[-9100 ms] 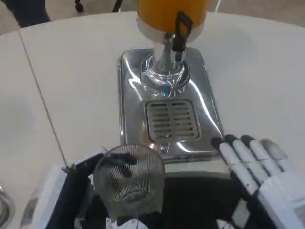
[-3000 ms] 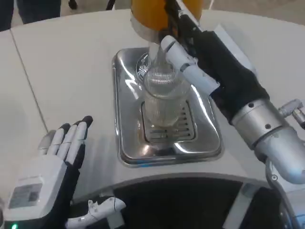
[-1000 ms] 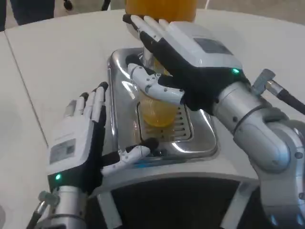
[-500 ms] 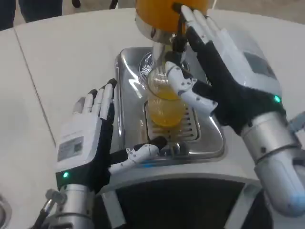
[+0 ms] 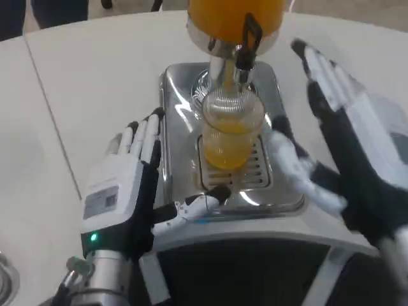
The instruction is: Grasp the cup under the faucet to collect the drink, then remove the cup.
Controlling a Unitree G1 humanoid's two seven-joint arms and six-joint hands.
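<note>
Counter [image 5: 95,76] is carrying a drink dispenser [image 5: 233,19] with an orange tank, standing on a shiny metal tray [image 5: 280,185]. The right hand [image 5: 347,159] is blurring beside the tray, fingers spread wide, holding nothing. The left hand [image 5: 127,185] is waiting on the tray's other side, fingers straight and apart, also empty (its thumb is reaching toward the tray's front edge). The cup [image 5: 231,131] is standing on the grate under the faucet [image 5: 245,41], partly filled with orange drink. Judging by this, collecting looks mostly done; grasping the cup and taking it away is what remains.
</note>
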